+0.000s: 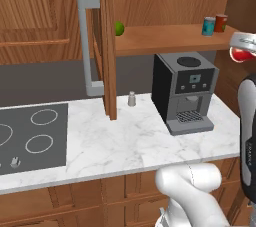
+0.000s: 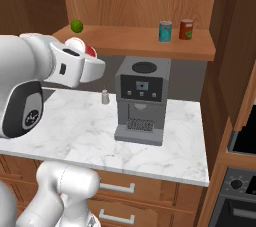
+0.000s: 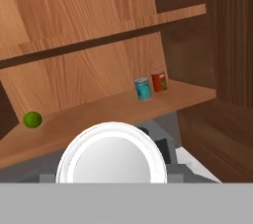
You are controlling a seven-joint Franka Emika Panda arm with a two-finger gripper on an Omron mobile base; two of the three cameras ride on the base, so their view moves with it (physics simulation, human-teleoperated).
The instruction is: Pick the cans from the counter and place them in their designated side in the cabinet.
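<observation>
Looking from the left base view, you see the gripper (image 1: pixel 242 51) up high by the cabinet (image 1: pixel 165 38), clenched on the red can (image 1: pixel 241 55). From the right base view, the teal can (image 2: pixel 165 31) already sits on the shelf beside a darker can (image 2: pixel 186 29). In the hand view, the red can's silvery top (image 3: pixel 111 155) faces you. It is probably light, hard and slippery, so hold its round sides firmly.

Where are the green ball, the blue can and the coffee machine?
green ball (image 2: pixel 76 25), right base view, its middle.
blue can (image 2: pixel 165 31), right base view, its side.
coffee machine (image 1: pixel 184 91), left base view, its front panel.
</observation>
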